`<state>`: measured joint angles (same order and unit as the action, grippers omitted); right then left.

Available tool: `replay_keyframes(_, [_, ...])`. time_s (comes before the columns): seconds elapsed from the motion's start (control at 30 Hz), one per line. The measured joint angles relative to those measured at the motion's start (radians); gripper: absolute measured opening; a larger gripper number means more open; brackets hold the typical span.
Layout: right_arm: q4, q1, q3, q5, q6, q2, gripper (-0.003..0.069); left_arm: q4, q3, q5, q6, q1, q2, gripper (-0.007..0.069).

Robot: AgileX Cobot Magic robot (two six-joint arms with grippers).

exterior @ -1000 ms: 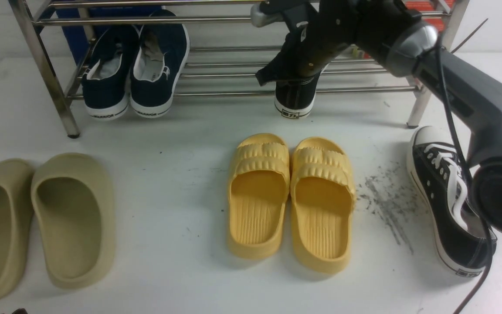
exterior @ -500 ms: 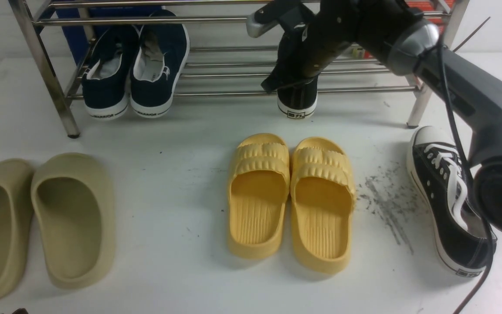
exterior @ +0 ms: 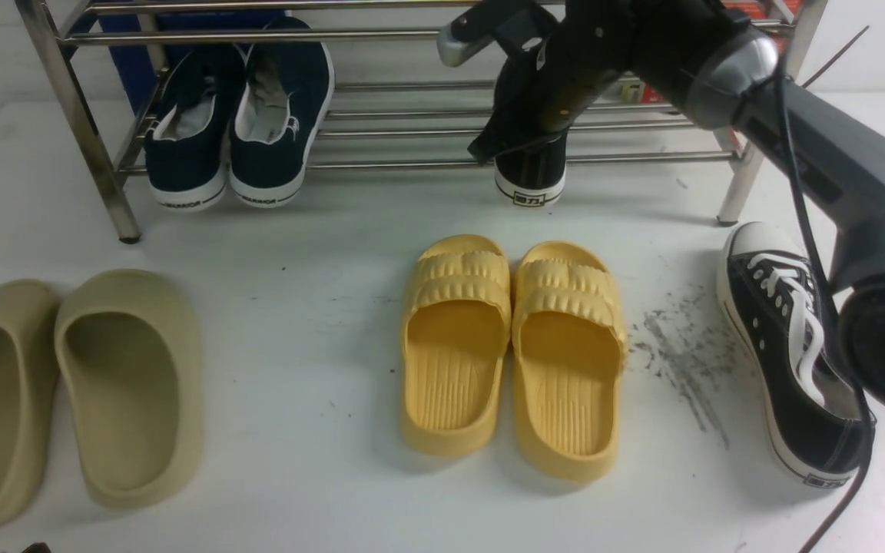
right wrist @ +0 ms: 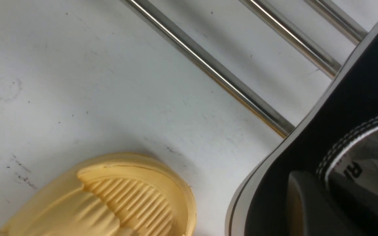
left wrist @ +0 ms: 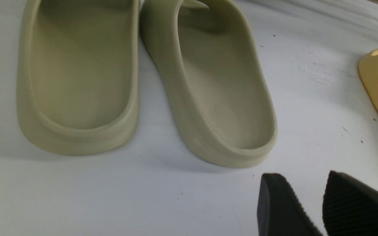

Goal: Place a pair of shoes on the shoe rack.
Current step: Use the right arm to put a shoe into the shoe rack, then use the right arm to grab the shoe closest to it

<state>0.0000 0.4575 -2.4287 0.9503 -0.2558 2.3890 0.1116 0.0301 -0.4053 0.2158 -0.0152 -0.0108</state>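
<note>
My right gripper (exterior: 518, 137) is shut on the heel wall of one black sneaker (exterior: 531, 180). The sneaker hangs toe-first into the steel shoe rack (exterior: 412, 163), with its white heel sticking out over the front bar. In the right wrist view one finger (right wrist: 307, 203) is outside the heel of the sneaker (right wrist: 340, 131) and the other is inside. The second black sneaker (exterior: 788, 353) lies on the table at the right, partly behind my right arm. My left gripper (left wrist: 302, 179) is open and empty, low over the table.
Navy slip-ons (exterior: 239, 115) sit on the rack's left half. Yellow slides (exterior: 512, 346) lie mid-table, just in front of the held sneaker. Beige slides (exterior: 74, 384) lie at the left, close to my left gripper; they fill the left wrist view (left wrist: 143, 82). The rack's right leg (exterior: 734, 192) stands near the second sneaker.
My right gripper has carried the black sneaker a little to the right and slightly further into the rack. Nothing else moved.
</note>
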Motion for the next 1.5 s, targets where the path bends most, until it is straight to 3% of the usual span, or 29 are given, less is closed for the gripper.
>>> replay_keyframes(0.2, [-0.018, 0.000, 0.000, 0.010, 0.019, -0.022, 0.0277, 0.000, 0.000, 0.000, 0.000, 0.000, 0.000, 0.0232])
replay_keyframes(0.23, [-0.018, 0.000, 0.000, 0.010, 0.020, -0.024, 0.0277, 0.000, 0.000, 0.000, 0.000, 0.000, 0.000, 0.0232])
replay_keyframes(0.27, [-0.018, 0.000, 0.000, 0.031, 0.040, -0.039, 0.0334, 0.000, 0.000, 0.000, 0.000, 0.000, 0.000, 0.0234])
replay_keyframes(0.43, [0.015, 0.002, 0.000, 0.157, 0.085, -0.106, 0.0408, 0.000, 0.000, 0.000, 0.000, 0.000, 0.000, 0.0236])
replay_keyframes(0.63, [0.057, 0.009, 0.000, 0.296, 0.157, -0.199, 0.0373, 0.000, 0.000, 0.000, 0.000, 0.000, 0.000, 0.0237])
replay_keyframes(0.77, [0.072, 0.013, 0.050, 0.303, 0.209, -0.308, 0.0236, 0.000, 0.000, 0.000, 0.000, 0.000, 0.000, 0.0238])
replay_keyframes(0.8, [0.072, 0.013, 0.056, 0.303, 0.210, -0.315, 0.0229, 0.000, 0.000, 0.000, 0.000, 0.000, 0.000, 0.0238])
replay_keyframes(0.83, [0.063, 0.013, 0.139, 0.302, 0.225, -0.388, 0.0170, 0.000, 0.000, 0.000, 0.000, 0.000, 0.000, 0.0238])
replay_keyframes(0.9, [0.043, 0.013, 0.207, 0.299, 0.237, -0.439, 0.0146, 0.000, 0.000, 0.000, 0.000, 0.000, 0.000, 0.0238])
replay_keyframes(0.93, [0.011, 0.013, 0.339, 0.298, 0.256, -0.532, 0.0123, 0.000, 0.000, 0.000, 0.000, 0.000, 0.000, 0.0238])
replay_keyframes(1.13, [-0.117, -0.047, 0.859, 0.300, 0.420, -0.848, 0.0124, 0.000, 0.000, 0.000, 0.000, 0.000, 0.000, 0.0238])
replay_keyframes(1.23, [-0.116, -0.108, 1.077, 0.278, 0.493, -0.941, 0.0176, 0.000, 0.000, 0.000, 0.000, 0.000, 0.000, 0.0238])
replay_keyframes(1.43, [-0.059, -0.164, 1.335, 0.102, 0.545, -0.981, 0.0386, 0.000, 0.000, 0.000, 0.000, 0.000, 0.000, 0.0238])
replay_keyframes(1.47, [-0.041, -0.167, 1.407, 0.033, 0.547, -0.969, 0.0450, 0.000, 0.000, 0.000, 0.000, 0.000, 0.000, 0.0238])
replay_keyframes(1.5, [-0.038, -0.167, 1.407, 0.024, 0.547, -0.969, 0.0457, 0.000, 0.000, 0.000, 0.000, 0.000, 0.000, 0.0238])
